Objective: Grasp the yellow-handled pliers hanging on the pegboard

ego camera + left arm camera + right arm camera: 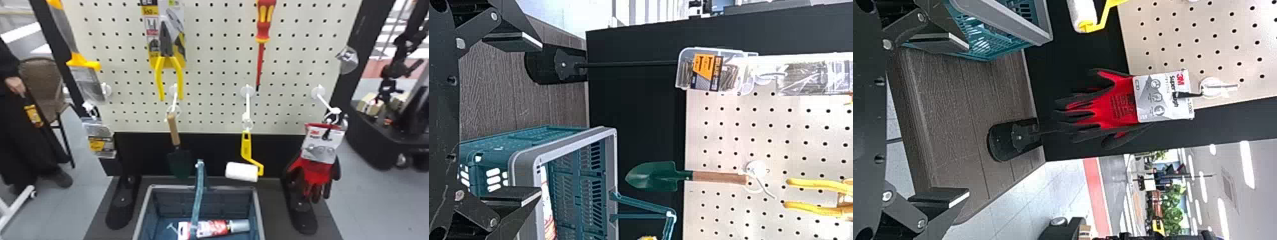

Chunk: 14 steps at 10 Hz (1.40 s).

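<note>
The yellow-handled pliers point(169, 63) hang in their card pack on the upper left-centre of the white pegboard point(217, 105), handles pointing down. In the left wrist view their two yellow handles point(816, 195) show at the picture's right edge, well beyond my left gripper point(511, 119). That gripper is open and holds nothing, and it sits low beside the basket point(574, 150). My right gripper point(938, 120) is also open and holds nothing. It is low over the dark wooden base, short of the red gloves point(1103, 107).
On the board also hang a red screwdriver point(262, 35), a green trowel point(177, 150), a yellow paint roller point(244, 166) and red gloves point(316, 166). A teal basket point(142, 210) with a raised handle and a tube point(214, 228) inside stands below the board.
</note>
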Available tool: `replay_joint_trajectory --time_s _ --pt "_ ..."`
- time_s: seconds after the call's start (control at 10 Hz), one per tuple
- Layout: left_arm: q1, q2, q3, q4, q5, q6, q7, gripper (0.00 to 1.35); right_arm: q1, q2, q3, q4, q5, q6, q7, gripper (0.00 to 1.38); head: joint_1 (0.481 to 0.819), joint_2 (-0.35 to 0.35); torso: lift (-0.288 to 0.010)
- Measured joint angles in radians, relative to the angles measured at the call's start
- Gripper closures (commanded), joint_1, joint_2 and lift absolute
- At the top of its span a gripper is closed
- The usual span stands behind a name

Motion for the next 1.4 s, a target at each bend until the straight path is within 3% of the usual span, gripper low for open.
replay_joint_trajectory --time_s 0.8,1.0,1.2,1.4 --pt "-0.01 0.0 0.015 -0.03 0.0 -0.016 -0.012 0.27 0.002 0.003 0.0 0.002 -0.001 0.0 0.0 0.26 0.549 0.0 -0.1" --pt "-0.054 0.004 0.025 -0.115 0.009 0.062 -0.036 0.27 0.006 0.003 0.0 0.002 -0.002 0.0 0.0 0.26 0.549 0.0 -0.1" --pt "-0.182 0.018 0.058 -0.169 0.017 0.216 -0.144 0.27 0.008 0.003 0.0 -0.001 -0.002 0.002 0.0 0.26 0.549 0.0 -0.1" --pt "-0.3 0.022 0.096 -0.238 -0.006 0.353 -0.181 0.27 0.009 0.003 0.0 -0.005 0.0 0.006 0.0 0.26 0.549 0.0 -0.1"
